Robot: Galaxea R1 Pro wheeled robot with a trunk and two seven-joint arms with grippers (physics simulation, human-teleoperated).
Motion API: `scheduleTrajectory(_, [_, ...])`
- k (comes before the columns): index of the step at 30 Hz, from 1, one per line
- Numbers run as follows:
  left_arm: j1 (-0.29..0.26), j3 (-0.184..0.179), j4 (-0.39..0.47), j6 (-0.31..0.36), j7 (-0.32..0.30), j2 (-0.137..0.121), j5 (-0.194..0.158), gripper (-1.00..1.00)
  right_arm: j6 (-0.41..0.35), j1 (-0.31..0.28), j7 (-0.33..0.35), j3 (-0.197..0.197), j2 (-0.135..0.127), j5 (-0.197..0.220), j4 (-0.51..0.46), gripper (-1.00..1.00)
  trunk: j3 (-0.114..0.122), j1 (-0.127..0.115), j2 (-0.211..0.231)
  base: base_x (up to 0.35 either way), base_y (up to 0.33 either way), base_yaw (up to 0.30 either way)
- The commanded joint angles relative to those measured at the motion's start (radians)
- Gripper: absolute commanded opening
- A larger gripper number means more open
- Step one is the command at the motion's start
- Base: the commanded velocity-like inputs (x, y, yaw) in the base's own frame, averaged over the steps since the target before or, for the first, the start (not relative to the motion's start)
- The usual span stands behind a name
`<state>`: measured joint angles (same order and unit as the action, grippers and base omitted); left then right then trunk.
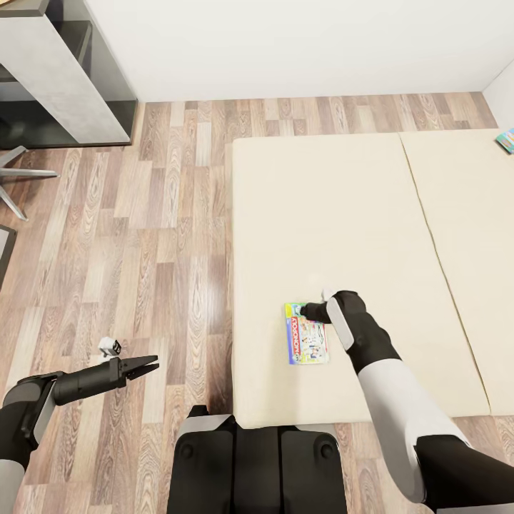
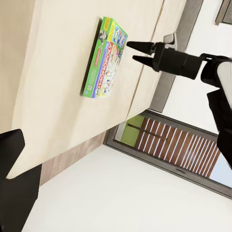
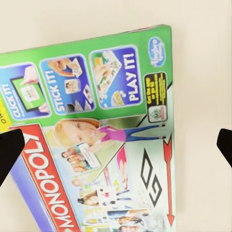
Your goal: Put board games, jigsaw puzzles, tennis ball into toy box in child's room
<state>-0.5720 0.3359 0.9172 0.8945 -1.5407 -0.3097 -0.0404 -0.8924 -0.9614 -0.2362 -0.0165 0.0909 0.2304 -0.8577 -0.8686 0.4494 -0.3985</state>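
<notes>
Monopoly board game (image 1: 308, 343) lies flat on the cream bed (image 1: 335, 214) near its front-left corner, green-bordered lid up; a second board game (image 1: 506, 140) lies at the bed's far right edge. Right gripper (image 1: 308, 310) hangs over the Monopoly box's far end, fingers spread wide, grasping nothing. Left gripper (image 1: 146, 368) hangs over the wood floor (image 1: 143, 235) beside the bed, jaws parted, empty.
</notes>
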Motion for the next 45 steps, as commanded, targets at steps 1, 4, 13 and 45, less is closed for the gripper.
scheduleTrajectory(1, [0.0,0.0,0.0,0.011,-0.004,0.0,0.001,1.0,0.0,0.0,-0.01,-0.002,0.0,0.011,0.006,1.0,-0.001,0.001,-0.002,0.0,0.0,0.0])
scheduleTrajectory(4, [0.0,0.0,0.0,0.011,-0.004,0.0,0.001,1.0,0.013,0.001,-0.009,-0.002,0.0,0.012,0.031,1.0,-0.001,0.001,-0.002,0.0,0.0,0.0])
scheduleTrajectory(13, [0.0,0.0,0.0,0.011,-0.004,0.0,0.001,1.0,0.103,0.004,-0.001,-0.003,0.0,0.018,0.117,1.0,-0.001,0.001,-0.002,0.0,0.0,0.0])
scheduleTrajectory(45, [0.0,0.0,0.0,0.011,-0.003,0.0,0.001,1.0,0.19,0.012,0.128,-0.011,-0.008,0.003,0.176,1.0,-0.001,0.001,-0.002,0.0,0.0,0.0])
